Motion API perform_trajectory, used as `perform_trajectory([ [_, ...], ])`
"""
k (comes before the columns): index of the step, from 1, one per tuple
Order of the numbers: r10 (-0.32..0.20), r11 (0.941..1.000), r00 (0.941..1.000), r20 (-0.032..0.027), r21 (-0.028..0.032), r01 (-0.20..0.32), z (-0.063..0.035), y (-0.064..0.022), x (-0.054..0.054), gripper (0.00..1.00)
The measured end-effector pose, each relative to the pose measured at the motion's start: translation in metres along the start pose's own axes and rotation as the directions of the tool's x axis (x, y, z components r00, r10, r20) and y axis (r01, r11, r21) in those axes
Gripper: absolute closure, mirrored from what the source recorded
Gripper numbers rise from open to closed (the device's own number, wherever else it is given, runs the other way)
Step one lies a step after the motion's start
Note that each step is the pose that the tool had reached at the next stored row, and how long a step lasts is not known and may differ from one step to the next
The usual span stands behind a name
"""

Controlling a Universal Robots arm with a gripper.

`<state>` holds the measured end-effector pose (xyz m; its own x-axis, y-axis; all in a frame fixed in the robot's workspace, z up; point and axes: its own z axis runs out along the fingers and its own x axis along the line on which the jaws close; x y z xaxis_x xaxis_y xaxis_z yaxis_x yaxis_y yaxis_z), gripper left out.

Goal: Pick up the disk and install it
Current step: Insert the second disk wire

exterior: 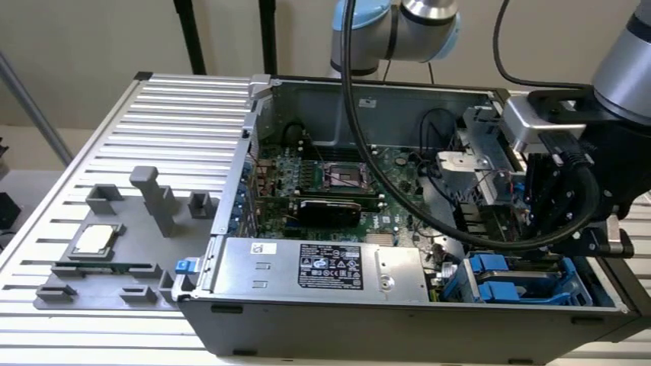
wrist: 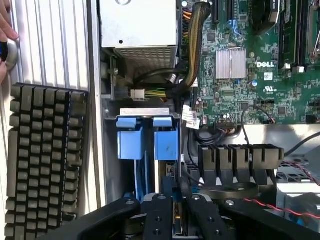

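Disk going into the drive bay

The gripper (wrist: pixel 172 212) clamps narrowly on the disk (wrist: pixel 172 192), edge-on, at 6 o'clock of the blue bay tabs (wrist: pixel 147 140); it needs straight, aligned pushing.

Tabletop (exterior: pixel 152 99): ribbed, silver-grey metal, slats running across it.
Computer case (exterior: pixel 407 320): stood open on the tabletop, toward the exterior view's right.
Grey fixture (exterior: pixel 122 252): lay just beside the case on the exterior view's left, with upright posts.
Keyboard (wrist: pixel 42 160): I saw it lying on the slats alongside the case.
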<state>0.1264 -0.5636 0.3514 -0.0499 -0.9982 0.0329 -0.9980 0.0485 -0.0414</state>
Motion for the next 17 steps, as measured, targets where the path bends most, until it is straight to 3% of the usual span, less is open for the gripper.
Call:
perform_trajectory([
  [4,-0.001,0.9998,1.0,0.0009,0.0188,0.001,0.0045,0.0002,0.0,1.0],
  [7,-0.002,0.9996,1.0,0.0013,0.0289,0.002,0.007,0.0005,0.0,1.0],
  [17,-0.003,0.9992,1.0,0.0018,0.0396,0.003,0.0132,0.0026,0.0,1.0],
])
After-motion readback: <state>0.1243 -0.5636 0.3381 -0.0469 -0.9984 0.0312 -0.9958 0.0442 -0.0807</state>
